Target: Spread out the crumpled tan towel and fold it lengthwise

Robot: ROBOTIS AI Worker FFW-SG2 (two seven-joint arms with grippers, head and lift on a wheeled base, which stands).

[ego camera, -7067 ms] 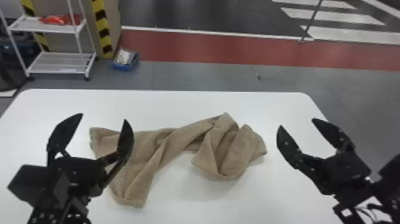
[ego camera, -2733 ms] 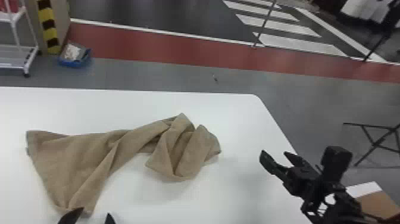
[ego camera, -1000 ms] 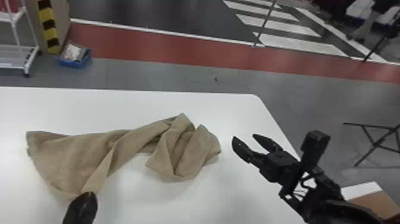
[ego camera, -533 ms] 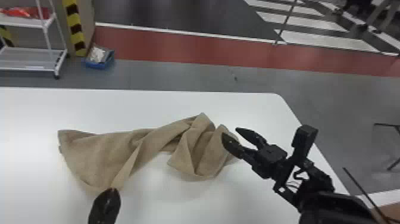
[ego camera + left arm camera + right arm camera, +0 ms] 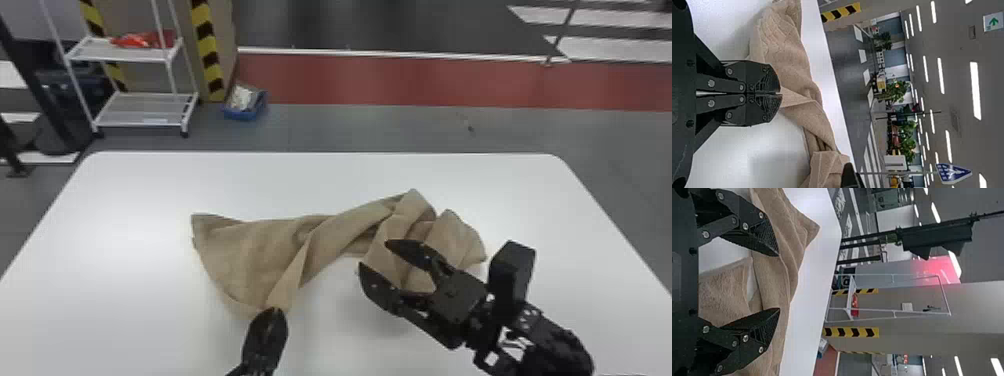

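Observation:
In the head view my left gripper [image 5: 274, 311] is at the towel's near corner, which rises to its tips. The left wrist view shows the left gripper [image 5: 781, 94] shut on that corner of the tan towel [image 5: 799, 72]. My right gripper [image 5: 372, 254] stands open over the bunched right part of the tan towel [image 5: 270, 245], its fingers apart. In the right wrist view the right gripper [image 5: 778, 282] has towel folds [image 5: 768, 276] between and behind its spread fingers. The towel's left part lies flatter, a twisted band joining it to the right bunch.
The white table [image 5: 320, 185] carries the towel, with its far edge beyond it. On the floor behind stand a white wire rack [image 5: 145, 107] and a blue bin [image 5: 245, 107].
The right gripper has moved left, from the towel's right side to over its bunched part, staying open. The head view has turned left. The towel's near corner is now drawn up at the left gripper.

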